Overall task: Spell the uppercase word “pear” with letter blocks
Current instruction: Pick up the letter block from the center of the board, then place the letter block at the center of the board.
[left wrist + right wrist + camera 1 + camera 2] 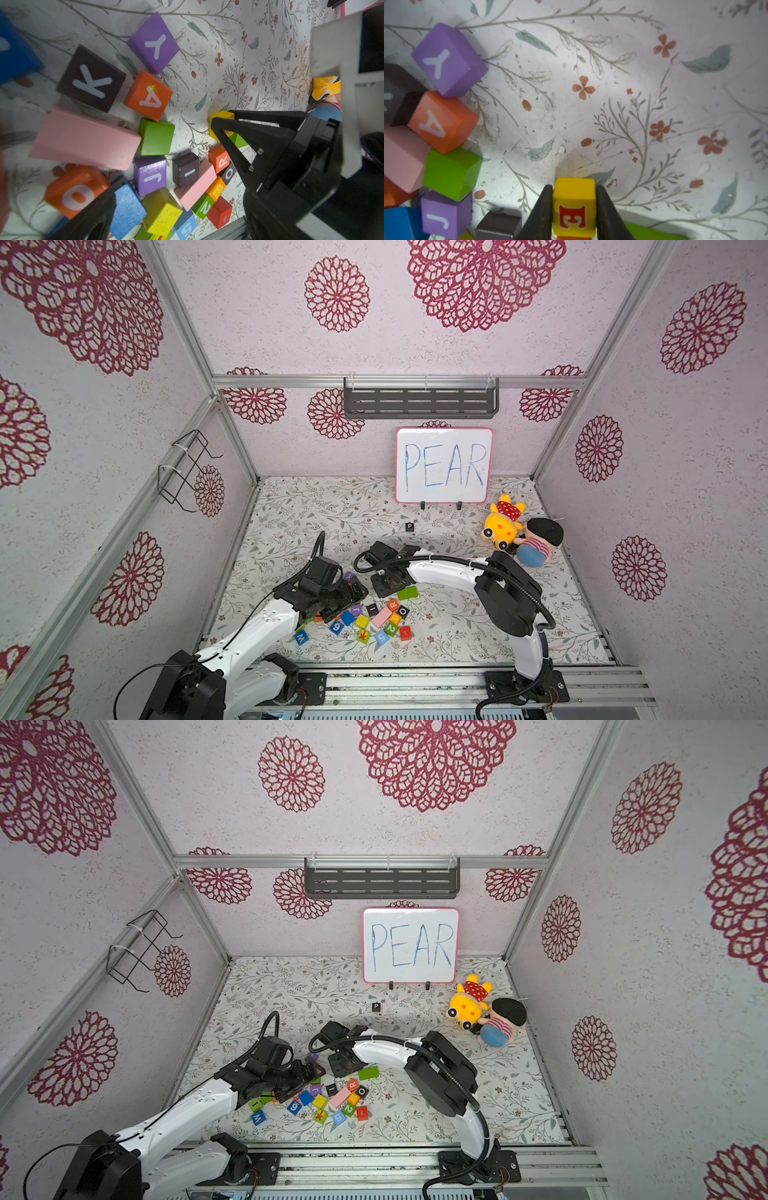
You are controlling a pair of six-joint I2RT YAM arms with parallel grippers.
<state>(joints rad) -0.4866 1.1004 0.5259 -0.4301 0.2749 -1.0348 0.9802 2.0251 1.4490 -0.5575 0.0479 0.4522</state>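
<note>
The yellow E block (pixel 574 199) is being clamped between the right jaws, the left jaws being held apart; a straight lift is being advised.

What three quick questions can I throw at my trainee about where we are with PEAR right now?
1. True or false: the right gripper is shut on the yellow E block.
2. The P block stands where, relative to the whiteboard: a) alone in front, b) on top, c) behind?
3. Which two needed letters lie among the pile of blocks?
Key: 1 true; 2 a; 3 the A block and the R block.
</note>
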